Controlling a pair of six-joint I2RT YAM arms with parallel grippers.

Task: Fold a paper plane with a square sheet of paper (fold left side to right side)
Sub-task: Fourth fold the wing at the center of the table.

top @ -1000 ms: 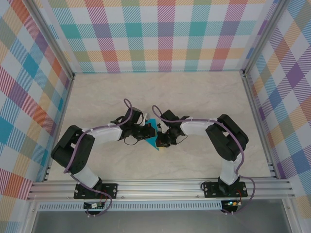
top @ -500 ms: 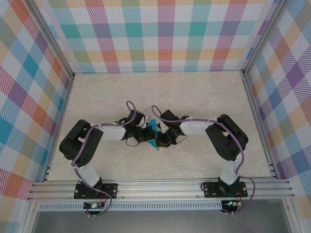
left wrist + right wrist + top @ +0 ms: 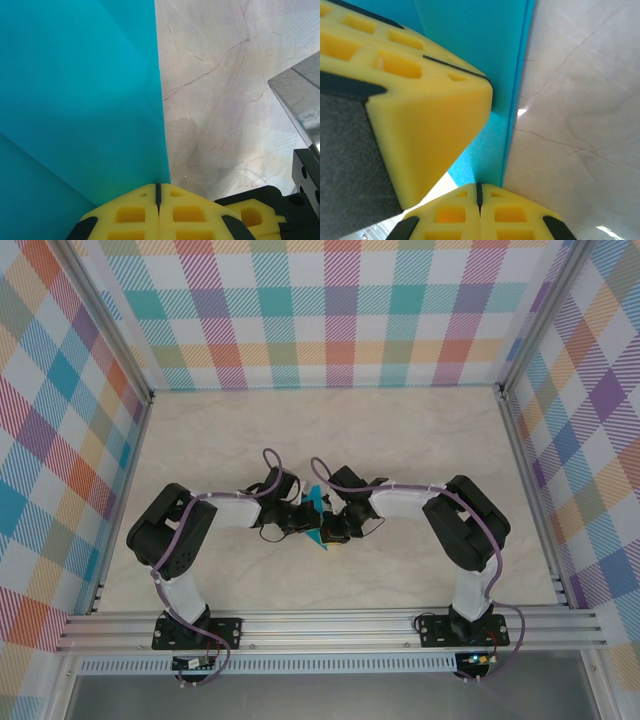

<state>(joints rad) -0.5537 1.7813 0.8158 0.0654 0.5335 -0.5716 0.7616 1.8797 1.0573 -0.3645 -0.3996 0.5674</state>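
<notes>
The teal-blue paper [image 3: 315, 502] lies folded in the middle of the table, showing creases and a doubled edge [image 3: 512, 100]; its lower tip [image 3: 324, 540] comes to a point. My left gripper [image 3: 304, 519] comes in from the left, shut, its yellow fingertips [image 3: 145, 200] down on the paper beside the straight right edge [image 3: 161, 100]. My right gripper [image 3: 331, 526] comes in from the right, also shut, its tips [image 3: 492, 200] at the paper's folded edge. Nothing shows between either pair of jaws. The two grippers nearly touch and hide most of the paper from above.
The marble tabletop [image 3: 400, 440] is bare around the arms. Checked walls [image 3: 340, 310] and aluminium rails [image 3: 330, 625] box in the workspace. The left gripper's yellow finger [image 3: 420, 105] looms close in the right wrist view.
My left arm has drawn its elbow in to the right and the gripper has slid a little further over the paper, covering more of it. The right arm has held still.
</notes>
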